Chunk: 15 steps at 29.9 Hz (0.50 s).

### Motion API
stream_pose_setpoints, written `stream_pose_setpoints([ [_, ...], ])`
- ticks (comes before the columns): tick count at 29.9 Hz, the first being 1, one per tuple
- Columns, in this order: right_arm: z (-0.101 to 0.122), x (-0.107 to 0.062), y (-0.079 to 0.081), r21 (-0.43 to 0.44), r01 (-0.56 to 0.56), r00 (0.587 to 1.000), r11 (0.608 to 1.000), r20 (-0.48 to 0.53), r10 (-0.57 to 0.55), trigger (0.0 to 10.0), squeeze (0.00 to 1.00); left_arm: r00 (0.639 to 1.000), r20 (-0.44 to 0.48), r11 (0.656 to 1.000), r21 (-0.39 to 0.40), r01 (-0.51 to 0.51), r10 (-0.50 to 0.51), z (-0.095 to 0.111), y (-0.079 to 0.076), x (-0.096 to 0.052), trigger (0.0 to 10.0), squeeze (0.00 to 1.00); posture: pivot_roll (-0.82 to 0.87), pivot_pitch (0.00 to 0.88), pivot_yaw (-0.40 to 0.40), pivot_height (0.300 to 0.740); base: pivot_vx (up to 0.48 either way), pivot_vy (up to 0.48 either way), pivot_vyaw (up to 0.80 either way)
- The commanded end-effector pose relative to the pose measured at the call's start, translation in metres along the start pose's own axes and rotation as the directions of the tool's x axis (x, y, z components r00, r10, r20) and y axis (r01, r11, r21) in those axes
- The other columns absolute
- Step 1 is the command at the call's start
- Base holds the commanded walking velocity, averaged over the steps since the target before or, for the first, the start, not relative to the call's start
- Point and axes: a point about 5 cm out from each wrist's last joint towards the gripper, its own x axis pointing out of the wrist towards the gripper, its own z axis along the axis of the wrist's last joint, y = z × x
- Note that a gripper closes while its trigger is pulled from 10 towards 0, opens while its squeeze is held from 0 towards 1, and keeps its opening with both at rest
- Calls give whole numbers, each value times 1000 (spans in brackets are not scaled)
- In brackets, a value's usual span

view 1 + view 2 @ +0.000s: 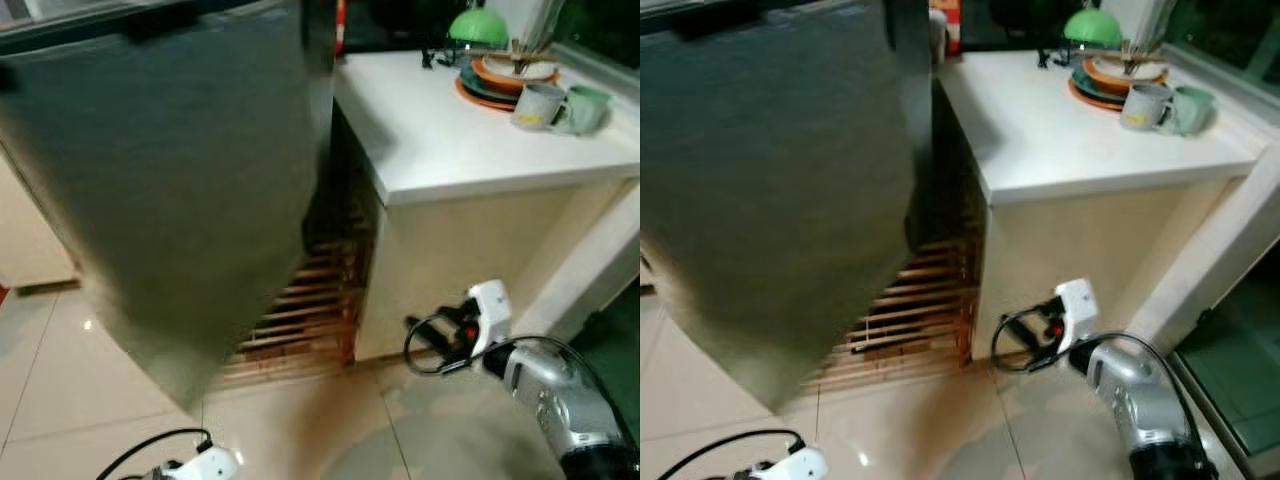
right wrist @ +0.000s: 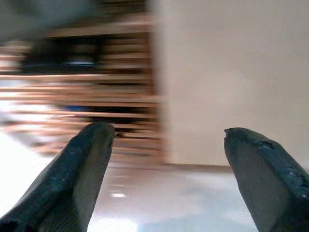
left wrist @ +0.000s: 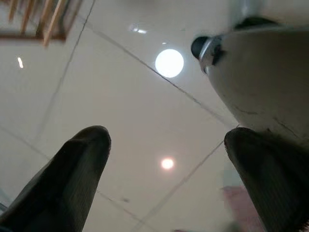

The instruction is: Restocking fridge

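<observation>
The fridge (image 1: 170,170) stood open beside the white worktop (image 1: 450,140), which carried stacked plates (image 1: 500,80) and two mugs (image 1: 560,105). Wrist views showed both grippers, left (image 3: 166,145) and right (image 2: 166,140), with fingers spread and empty, over floor tiles (image 3: 145,116) and facing wooden slats (image 2: 96,96).

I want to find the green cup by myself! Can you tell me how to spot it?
Look at the white counter right of the big dark fridge. At its far right corner sits a stack of plates, with two mugs in front. The green mug is the outer one, beside the grey mug.
</observation>
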Motion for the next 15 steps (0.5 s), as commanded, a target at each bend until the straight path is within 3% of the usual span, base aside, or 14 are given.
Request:
stream_pose_setpoints([
  [1, 18, 3, -7, 8, 108, 991, 994, 80, -108, 10000, 0, 993, 113, 995, -94, 26, -15, 29, -12, 2, 10000, 0, -144, 0, -18, 740, 0, 0, 0],
  [3, 25, 6, -7, 4, 164, 978, 987, 133, -163, 10000, 0, 965, 249, 979, -201, -28, 79, 69, 9, -4, 10000, 0, -137, 0, -18, 740, 0, 0, 0],
  [4, 26, 8, -6, -2, 169, 976, 986, 142, -167, 10000, 0, 955, 281, 974, -223, -35, 99, 79, 13, -7, 10000, 0, -137, 0, -18, 740, 0, 0, 0],
  [5, 28, 11, -2, -12, 171, 972, 985, 164, -167, 10000, 0, 920, 367, 963, -266, -39, 138, 102, 23, -14, 10000, 0, -132, 0, -17, 740, 0, 0, 0],
  [6, 31, 15, 8, -5, 163, 966, 987, 205, -159, 10000, 0, 816, 538, 936, -351, -11, 211, 150, 43, -34, 10000, 0, -123, 0, -17, 740, 0, 0, 0],
  [7, 31, 15, 8, -5, 163, 966, 987, 205, -159, 10000, 0, 816, 538, 936, -351, -11, 211, 150, 43, -34, 10000, 0, -123, 0, -17, 740, 0, 0, 0],
  [8, 32, 17, 12, -4, 162, 963, 987, 217, -158, 10000, 0, 737, 626, 922, -387, 9, 255, 160, 57, -46, 10000, 0, -123, 0, -17, 740, 0, 0, 0],
  [9, 31, 20, 18, -6, 163, 961, 987, 227, -158, 10000, 0, 587, 745, 910, -414, 33, 317, 171, 77, -69, 10000, 0, -123, 0, -17, 740, 0, 0, 0],
  [10, 31, 20, 18, -6, 163, 961, 987, 227, -158, 10000, 0, 587, 745, 910, -414, 33, 317, 171, 77, -69, 10000, 0, -123, 0, -17, 740, 0, 0, 0],
  [11, 30, 21, 20, -9, 164, 960, 986, 230, -157, 10000, 0, 519, 786, 908, -417, 42, 337, 176, 83, -82, 10000, 0, -123, 0, -17, 740, 0, 0, 0],
  [12, 31, 22, 27, 2, 160, 956, 987, 249, -155, 10000, 0, 343, 852, 890, -448, 83, 397, 194, 99, -117, 10000, 0, -115, 0, -15, 740, 0, 0, 0],
  [14, 31, 22, 30, 6, 158, 951, 987, 267, -154, 10000, 0, 235, 867, 872, -474, 119, 439, 202, 109, -139, 10000, 0, -115, 0, -15, 740, 0, 382, 0],
  [15, 31, 22, 30, 6, 158, 950, 987, 271, -154, 10000, 0, 214, 867, 868, -481, 125, 450, 203, 111, -144, 10000, 0, -115, 0, -15, 740, 0, 480, 0],
])
